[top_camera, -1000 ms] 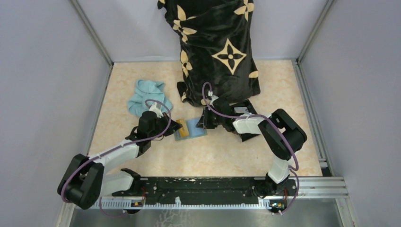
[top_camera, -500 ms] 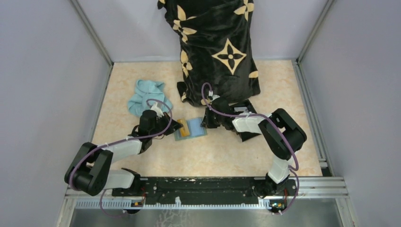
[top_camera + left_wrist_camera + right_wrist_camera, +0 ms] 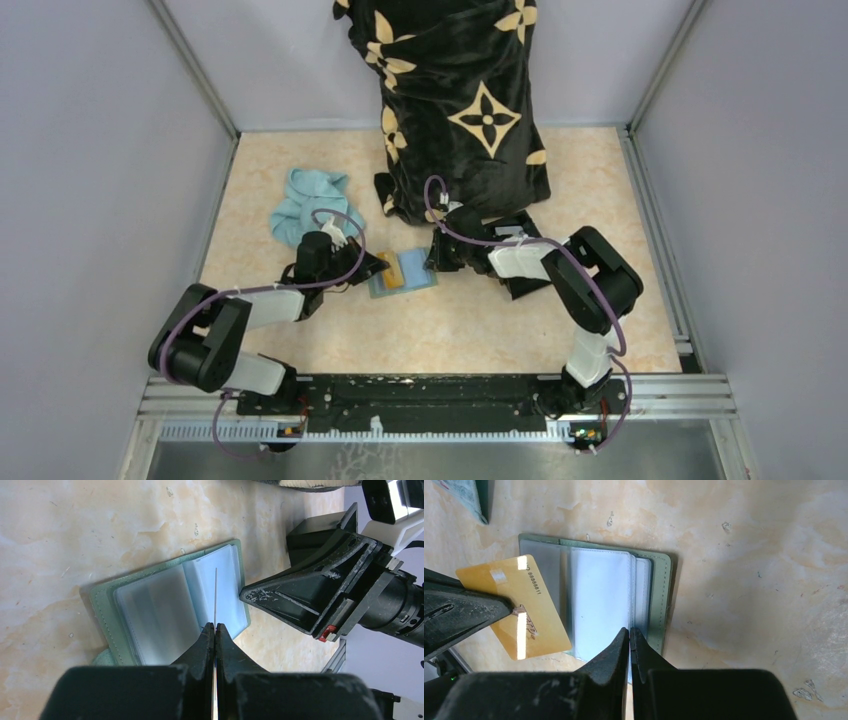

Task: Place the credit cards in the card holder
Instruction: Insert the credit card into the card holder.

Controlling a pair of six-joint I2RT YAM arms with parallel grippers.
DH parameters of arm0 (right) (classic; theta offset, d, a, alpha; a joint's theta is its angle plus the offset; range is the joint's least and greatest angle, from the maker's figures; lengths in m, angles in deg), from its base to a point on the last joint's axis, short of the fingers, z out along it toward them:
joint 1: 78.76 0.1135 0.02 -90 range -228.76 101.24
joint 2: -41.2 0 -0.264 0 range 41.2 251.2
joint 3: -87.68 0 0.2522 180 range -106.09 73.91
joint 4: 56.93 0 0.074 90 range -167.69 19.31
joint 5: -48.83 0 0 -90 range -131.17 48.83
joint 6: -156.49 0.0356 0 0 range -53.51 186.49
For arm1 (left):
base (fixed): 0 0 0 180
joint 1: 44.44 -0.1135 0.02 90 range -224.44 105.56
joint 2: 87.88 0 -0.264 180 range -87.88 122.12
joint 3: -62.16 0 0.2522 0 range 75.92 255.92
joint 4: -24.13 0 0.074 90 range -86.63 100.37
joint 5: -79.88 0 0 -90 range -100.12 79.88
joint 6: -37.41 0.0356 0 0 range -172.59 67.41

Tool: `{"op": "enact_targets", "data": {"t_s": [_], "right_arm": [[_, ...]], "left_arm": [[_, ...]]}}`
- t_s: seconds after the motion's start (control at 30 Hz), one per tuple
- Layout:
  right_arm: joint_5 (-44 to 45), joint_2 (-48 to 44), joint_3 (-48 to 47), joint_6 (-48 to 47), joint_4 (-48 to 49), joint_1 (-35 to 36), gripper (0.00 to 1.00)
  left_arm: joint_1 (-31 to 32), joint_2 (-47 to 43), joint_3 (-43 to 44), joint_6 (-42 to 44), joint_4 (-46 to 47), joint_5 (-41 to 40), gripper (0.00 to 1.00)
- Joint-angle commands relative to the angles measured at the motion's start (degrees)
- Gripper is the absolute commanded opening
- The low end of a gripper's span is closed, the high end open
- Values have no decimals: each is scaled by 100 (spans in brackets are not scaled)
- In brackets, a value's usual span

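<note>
The sage-green card holder (image 3: 424, 283) lies open on the table, its clear sleeves up; it also shows in the left wrist view (image 3: 100, 605) and the right wrist view (image 3: 663, 595). My left gripper (image 3: 373, 266) is shut on a tan-orange credit card (image 3: 519, 605), held over the holder's left sleeve and seen edge-on in the left wrist view (image 3: 215, 595). My right gripper (image 3: 436, 256) is shut, its tips (image 3: 629, 630) on the sleeves by the holder's right edge. I cannot tell whether it pinches a sleeve. The blue card is out of view; a silvery card shows in the black box.
A black cloth with a tan flower pattern (image 3: 460, 110) hangs over the back middle. A light blue cloth (image 3: 305, 200) lies at the back left. A black box (image 3: 305, 530) stands behind the right gripper. Metal rails edge the table.
My left arm's elbow has swung forward and right, while its gripper stays at the holder with the card edging slightly right. The right arm has barely moved.
</note>
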Motion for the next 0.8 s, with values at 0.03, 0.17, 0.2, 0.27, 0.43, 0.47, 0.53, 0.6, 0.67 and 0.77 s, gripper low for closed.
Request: {"op": "enact_targets", "data": {"t_s": [0.03, 0.17, 0.2, 0.27, 0.43, 0.47, 0.53, 0.6, 0.67, 0.77], "right_arm": [[-29, 66, -237, -104, 93, -29, 4], [-1, 65, -232, -109, 75, -27, 4], [22, 47, -221, -112, 66, -31, 4], [80, -18, -192, -107, 73, -31, 4], [191, -136, -193, -146, -9, -31, 5], [213, -155, -193, -158, -26, -31, 5], [246, -193, -189, -171, -45, -31, 5], [296, -225, -190, -174, -57, -31, 6], [360, -261, -184, -186, -65, -27, 7], [357, -281, -188, -198, -52, -29, 9]], "left_arm": [[-89, 239, -6, -155, 467, 282, 0], [-117, 330, -42, -205, 536, 312, 0], [-125, 333, -57, -214, 545, 312, 0], [-131, 351, -71, -226, 556, 295, 0], [-147, 397, -88, -259, 562, 253, 0], [-148, 400, -97, -267, 558, 243, 0], [-148, 413, -106, -277, 567, 237, 0], [-151, 428, -114, -275, 573, 233, 0], [-156, 439, -130, -281, 576, 226, 0], [-157, 484, -167, -287, 627, 224, 0]]}}
